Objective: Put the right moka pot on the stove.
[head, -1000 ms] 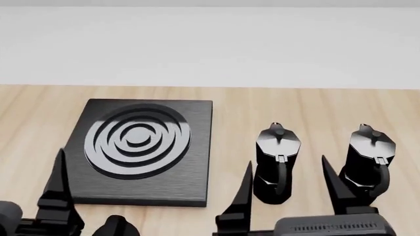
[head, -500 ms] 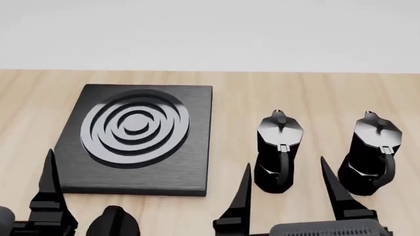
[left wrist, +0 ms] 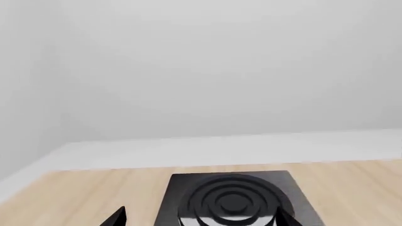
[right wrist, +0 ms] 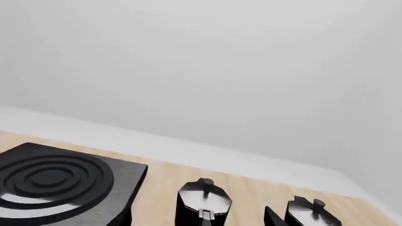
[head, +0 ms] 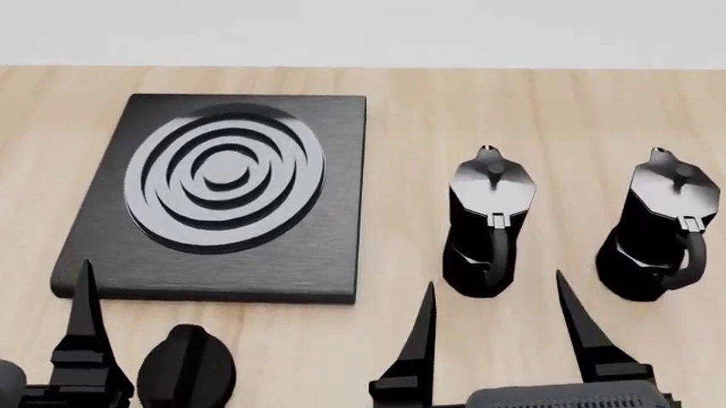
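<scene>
The right moka pot [head: 661, 228] stands upright on the wooden table at the right, handle toward me; it also shows in the right wrist view [right wrist: 309, 213]. An identical left moka pot [head: 490, 223] stands beside it. The stove [head: 227, 191] lies flat at the left, apart from both pots. My right gripper [head: 494, 280] is open and empty, near the table's front edge, its fingers framing the left pot from in front. My left gripper [left wrist: 201, 219] is open and empty, in front of the stove [left wrist: 232, 202]; one of its fingers [head: 84, 327] shows in the head view.
A small black oval knob [head: 186, 367] sits on the table in front of the stove, next to my left finger. The light wooden table [head: 409, 119] runs back to a white wall. About a pot's width of bare wood separates the two pots.
The head view has tilted down: the stove and both pots sit higher in the frame and the knob shows more fully. Nothing on the table has moved. Both grippers stay open.
</scene>
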Motion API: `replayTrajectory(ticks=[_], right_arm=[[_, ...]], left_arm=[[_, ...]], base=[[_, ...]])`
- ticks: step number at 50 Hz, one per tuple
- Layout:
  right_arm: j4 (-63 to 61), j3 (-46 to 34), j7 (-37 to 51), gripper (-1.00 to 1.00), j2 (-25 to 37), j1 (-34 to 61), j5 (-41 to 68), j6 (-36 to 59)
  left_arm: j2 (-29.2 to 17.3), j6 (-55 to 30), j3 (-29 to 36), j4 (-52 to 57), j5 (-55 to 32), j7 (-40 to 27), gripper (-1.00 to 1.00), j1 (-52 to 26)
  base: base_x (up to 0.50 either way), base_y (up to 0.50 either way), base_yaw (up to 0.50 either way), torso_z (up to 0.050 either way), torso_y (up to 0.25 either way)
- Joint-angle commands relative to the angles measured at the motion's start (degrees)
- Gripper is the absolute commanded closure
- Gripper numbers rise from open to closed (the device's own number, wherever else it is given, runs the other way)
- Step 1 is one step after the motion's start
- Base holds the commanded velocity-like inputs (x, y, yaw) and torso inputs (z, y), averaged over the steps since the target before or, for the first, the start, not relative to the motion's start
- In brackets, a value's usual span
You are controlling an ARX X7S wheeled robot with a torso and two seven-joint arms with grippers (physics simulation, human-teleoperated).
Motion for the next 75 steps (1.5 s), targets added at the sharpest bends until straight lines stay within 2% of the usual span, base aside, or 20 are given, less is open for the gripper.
replayTrajectory(ticks=[1,29,60,65,75], right_arm=[[-0.25,-0.27,0.20,-1.00,0.20,0.03,-0.16,0.12],[-2.09,2.41,0.18,-1.00,1.92,-1.15,1.72,-1.29],[-3.66,17.50,-0.92,-1.00,8.25,-8.31,9.92,-6.56],[0.63,18.45,-1.88,-1.00,7.58,-9.97,8.91,-11.94],[3.24,22.03,-2.33,-1.00,8.42,-9.10,11.46,-12.90]], left_arm=[[-0.20,0.16,0.08,0.01,-0.22,-0.11,-1.00,0.08],[-0.34,-0.28,-0.46,0.35,-1.23,-1.05,-1.00,-0.10],[-0.39,-0.52,-0.47,-0.04,-1.56,-2.20,-1.00,-0.30],[-0.48,0.19,-0.25,-0.39,-1.29,-2.12,-1.00,0.02],[-0.70,-0.02,-0.28,-0.17,-1.72,-2.16,-1.00,-0.19]], base=[[0.00,0.00,0.00,0.000,-0.131],[0.00,0.00,0.00,0.000,-0.061],[0.00,0.00,0.00,0.000,0.000],[0.00,0.00,0.00,0.000,0.000],[0.00,0.00,0.00,0.000,0.000]])
